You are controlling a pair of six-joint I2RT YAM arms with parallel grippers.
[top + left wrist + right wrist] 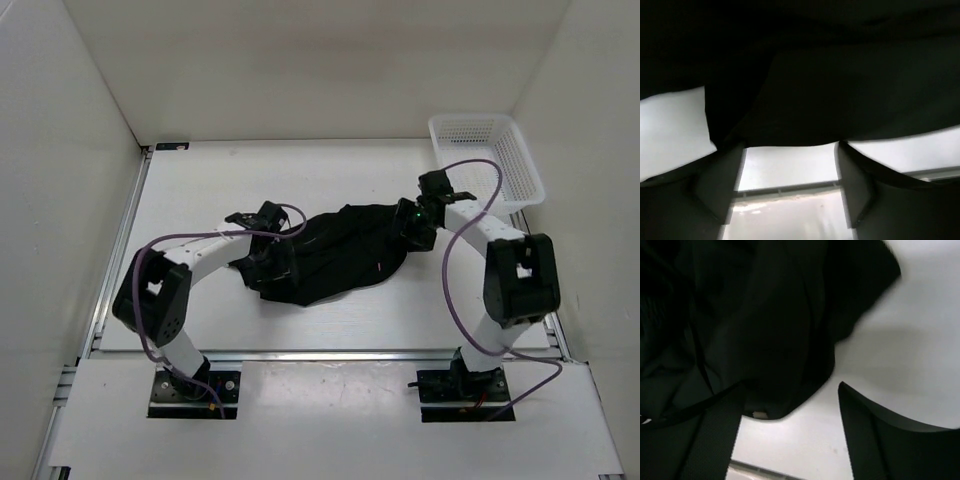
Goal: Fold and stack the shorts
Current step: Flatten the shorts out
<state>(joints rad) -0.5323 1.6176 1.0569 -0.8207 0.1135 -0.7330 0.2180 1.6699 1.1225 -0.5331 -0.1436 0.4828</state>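
One pair of shorts (340, 250), one basket (522, 170).

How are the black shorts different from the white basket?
The shorts are black; the basket is white. The shorts are soft cloth and lie crumpled; the basket is a stiff-looking mesh box standing upright. The shorts sit mid-table; the basket sits in the far right corner. Both rest on the white table.

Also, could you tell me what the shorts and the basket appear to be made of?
The shorts look like soft matte black cloth: they slump into creases. The basket looks like rigid white plastic, probably, given its open mesh walls.
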